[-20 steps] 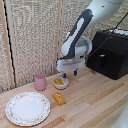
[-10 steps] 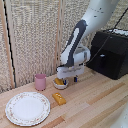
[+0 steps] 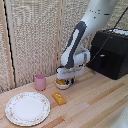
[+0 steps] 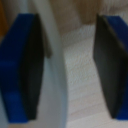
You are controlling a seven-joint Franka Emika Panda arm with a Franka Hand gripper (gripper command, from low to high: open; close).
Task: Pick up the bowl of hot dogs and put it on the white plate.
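The bowl sits on the table directly under the fingers, with a bit of orange-yellow hot dog showing at its near side. In the wrist view its white rim runs between the two blue pads, close against one pad and well apart from the other, so the fingers straddle the rim with one inside the bowl and one outside. They are spread and not clamped: a clear gap of table shows between rim and the far pad.

The step in hand looks like the grasp itself: the approach is done, the closing is not. The next move calls for a gentle close on the rim, only enough to hold, then a small level lift.

Beyond the fingers, a yellow block lies just in front of the bowl, a pink cup stands to the exterior view's left, and the plate lies further that way, nearer the camera. The carry should clear the block and cup.
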